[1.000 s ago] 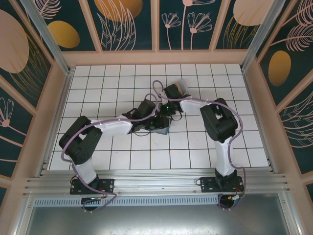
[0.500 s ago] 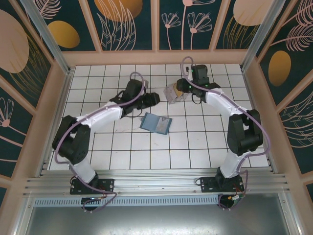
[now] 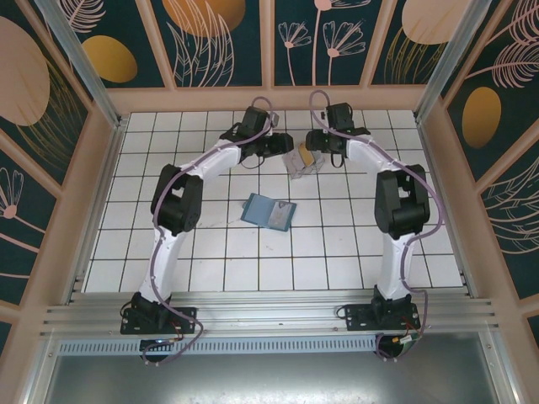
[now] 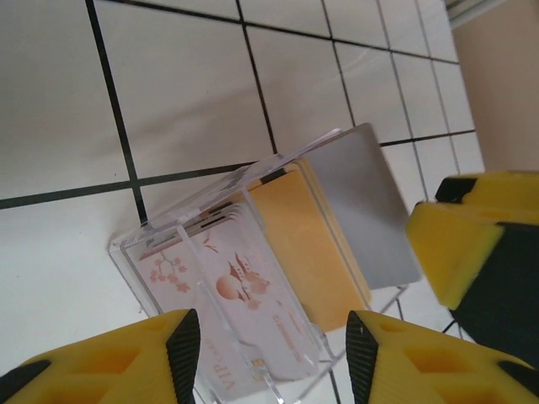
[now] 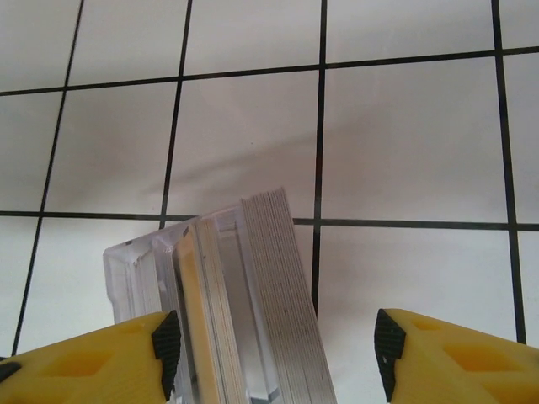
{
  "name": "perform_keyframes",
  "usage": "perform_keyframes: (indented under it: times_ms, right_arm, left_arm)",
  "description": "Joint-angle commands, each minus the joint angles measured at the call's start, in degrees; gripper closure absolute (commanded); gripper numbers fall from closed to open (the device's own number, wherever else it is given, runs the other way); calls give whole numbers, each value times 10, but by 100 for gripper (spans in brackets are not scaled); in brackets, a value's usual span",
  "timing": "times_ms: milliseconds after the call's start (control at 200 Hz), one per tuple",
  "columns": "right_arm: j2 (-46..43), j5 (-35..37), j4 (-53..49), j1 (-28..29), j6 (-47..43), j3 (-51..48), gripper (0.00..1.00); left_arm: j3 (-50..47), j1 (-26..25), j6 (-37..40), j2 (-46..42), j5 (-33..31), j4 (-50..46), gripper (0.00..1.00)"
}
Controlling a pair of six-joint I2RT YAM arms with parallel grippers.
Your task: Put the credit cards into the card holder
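Left wrist view: the left gripper [image 4: 268,358] is spread wide and pinches nothing. The credit cards [image 4: 286,252] sit just ahead of it, between its fingers, packed on edge in a clear plastic stand [image 4: 139,252]. Pale printed cards are nearest, then a gold one, then a silvery one farthest. The right gripper [image 5: 274,358] is likewise spread and empty, facing the same stand from the other side, with the card edges between its fingers. From the top external view, the card holder [image 3: 269,211] lies flat on the tabletop [image 3: 354,252], well behind both grippers toward the arm bases. I cannot tell whether it holds any card. Judged step: approach to the pick, no card drawn yet. The next move likely calls for one gripper steadying the stand while the other closes on the exposed card edges.
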Motion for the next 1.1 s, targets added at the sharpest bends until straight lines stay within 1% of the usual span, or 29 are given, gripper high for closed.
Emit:
perform_keyframes:
  times_ms: [0, 60, 240, 390, 621, 1096]
  right_arm:
    - [24, 13, -40, 1, -20, 43, 34]
    - [32, 15, -46, 0, -22, 52, 34]
    - [47, 12, -53, 1, -24, 61, 34]
    - [56, 8, -54, 1, -23, 64, 34]
    - [68, 12, -57, 1, -24, 69, 34]
    - [74, 41, -66, 0, -31, 77, 36]
  left_arm:
    - [38, 5, 14, 28, 15, -43, 49]
    - [41, 5, 12, 38, 25, -41, 49]
    - [40, 5, 12, 59, 22, -42, 50]
    - [47, 5, -3, 82, 43, -32, 51]
    - [57, 5, -13, 108, 53, -20, 51]
    - [-26, 5, -9, 73, 37, 8, 52]
